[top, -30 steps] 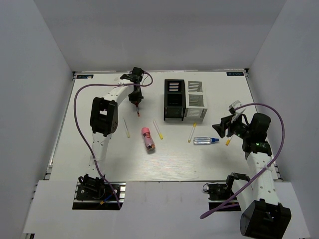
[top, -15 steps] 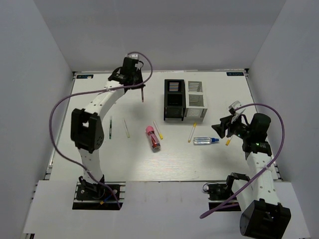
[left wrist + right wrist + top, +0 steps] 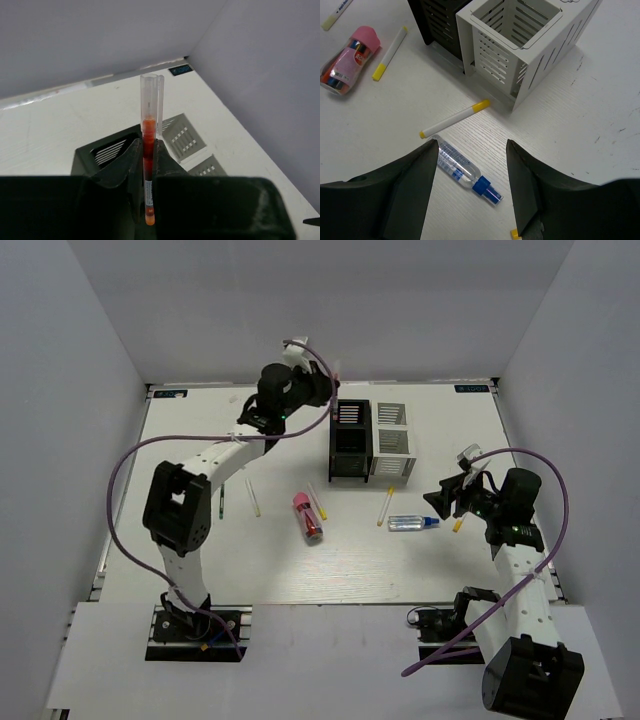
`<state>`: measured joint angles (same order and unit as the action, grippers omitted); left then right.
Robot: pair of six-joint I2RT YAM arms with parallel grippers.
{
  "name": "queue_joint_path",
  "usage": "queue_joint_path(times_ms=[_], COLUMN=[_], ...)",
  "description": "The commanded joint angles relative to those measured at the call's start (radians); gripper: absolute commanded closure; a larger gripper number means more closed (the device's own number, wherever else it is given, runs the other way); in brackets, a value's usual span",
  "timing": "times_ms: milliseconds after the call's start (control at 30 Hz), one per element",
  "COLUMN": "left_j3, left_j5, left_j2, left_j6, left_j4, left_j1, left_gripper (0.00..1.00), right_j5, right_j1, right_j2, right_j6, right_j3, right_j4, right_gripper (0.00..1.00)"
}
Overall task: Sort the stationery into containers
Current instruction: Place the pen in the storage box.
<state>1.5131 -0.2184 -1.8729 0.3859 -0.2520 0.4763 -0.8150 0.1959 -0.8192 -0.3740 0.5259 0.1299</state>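
Over the far-left corner of the black organiser (image 3: 349,416), the left end effector (image 3: 148,147) is raised, clamped on the red-black pen (image 3: 150,100). The pen stands upright between the fingers, with the black box below it in the wrist view. It has not been released into a compartment.

Right end effector (image 3: 471,147): fingers apart, holding nothing. It hovers well above the desk, beyond the cap end of the blue-capped bottle (image 3: 462,167), which lies flat on the desk (image 3: 450,440).

Progress:
- No item is visibly sorted.
- The part of the white organiser (image 3: 492,70) visible in the right wrist view shows nothing inside.
- The black organiser's interior is too dark to tell.

Left on the desk:
- left pen (image 3: 254,497), white and yellow
- pink-capped tube (image 3: 306,516)
- middle pen (image 3: 317,501), just beside the tube
- right pen (image 3: 386,506), near the white box and close to the bottle
- small yellow item (image 3: 458,525), partly hidden under the right arm

Judgement: the task is at an early stage. One pen is about to be dropped in, and nearly everything else is waiting. The bottle looks like the right arm's next pick.
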Motion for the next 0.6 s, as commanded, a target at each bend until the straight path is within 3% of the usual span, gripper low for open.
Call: queue_joint_path(times_ms=[0,233,367,567], left_j3=[-0.004,0.087,0.064,0.053], left_j5=[0.013,0.125,0.233,0.290], left_j2=[-0.024,-0.133,-0.164,-0.235], left_j6=[0.013,-0.060,-0.110,-0.119], left_j4=[-0.246,-0.276,-0.326,-0.424], left_j1=[0.033,0.090,0.110,0.119], left_gripper=[1.00,1.00,1.00,1.00], right_j5=[-0.019,-0.023,-0.026,-0.032], right_j1=[0.002,0.004,0.000,0.002], right_j2=[0.005,0.008,0.009,0.011], right_j6=[-0.005,-0.009,-0.009,-0.011], right_j3=[-0.001,-0.004,-0.006,-0.009], right_j4=[-0.027,-0.030,-0.032,-0.029], right_gripper=[0.38,0.38,0.38,0.38])
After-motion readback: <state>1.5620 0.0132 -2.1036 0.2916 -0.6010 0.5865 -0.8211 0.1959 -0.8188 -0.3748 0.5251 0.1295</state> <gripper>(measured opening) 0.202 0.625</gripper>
